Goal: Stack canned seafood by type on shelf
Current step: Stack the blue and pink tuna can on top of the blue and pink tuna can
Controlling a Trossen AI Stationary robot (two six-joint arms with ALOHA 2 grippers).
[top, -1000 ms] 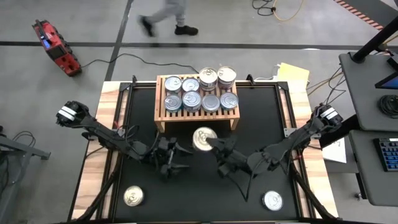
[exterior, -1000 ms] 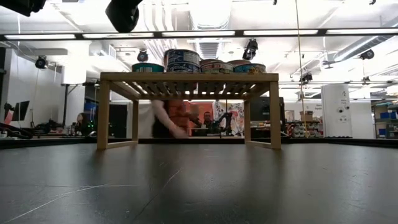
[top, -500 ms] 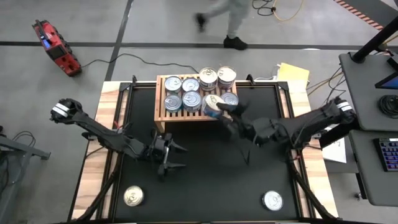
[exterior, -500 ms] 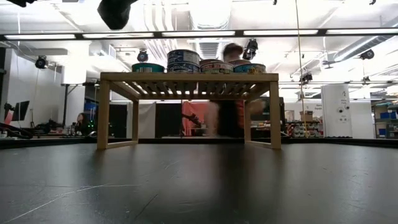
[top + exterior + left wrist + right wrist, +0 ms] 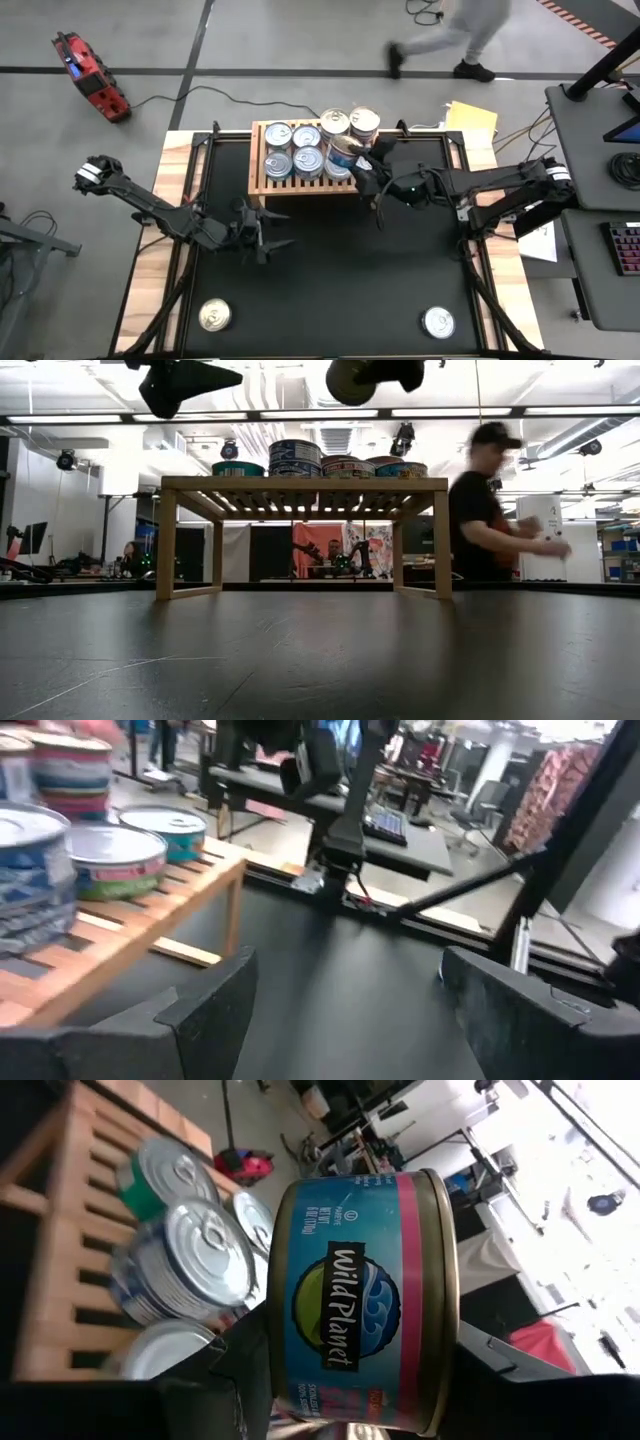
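Observation:
The light-wood shelf (image 5: 258, 165) stands at the table's far middle with several tins (image 5: 293, 148) on its slats; two at its far right (image 5: 350, 123) sit higher. Two more tins rest on the mat near the front left (image 5: 213, 316) and front right (image 5: 437, 321). My right gripper (image 5: 350, 162) is over the shelf's right part, shut on a blue-and-pink labelled tin (image 5: 360, 1290). My left gripper (image 5: 262, 232) hangs open above the mat, in front of the shelf's left end, and touches nothing (image 5: 350, 1020). My right gripper pinches the blue tin across its height. One finger (image 5: 235, 1370) is at the bottom rim (image 5: 272, 1350) and the other at the gold lid rim (image 5: 445, 1335). The fingers come roughly level from the table's right. The tin is lifted clear above the shelf, about upright.
A person (image 5: 490, 510) walks past beyond the table's far right corner. Wooden boards (image 5: 155, 260) border the black mat on both sides. A yellow pad (image 5: 470, 118) lies off the far right corner. Bare mat (image 5: 330, 270) spreads in front of the shelf.
My right gripper, still shut on the tin, has carried it up from over the mat's middle toward the far edge, to above the shelf's right part. My left gripper has drifted slightly left and toward the far edge. The person has walked from left to right behind the table.

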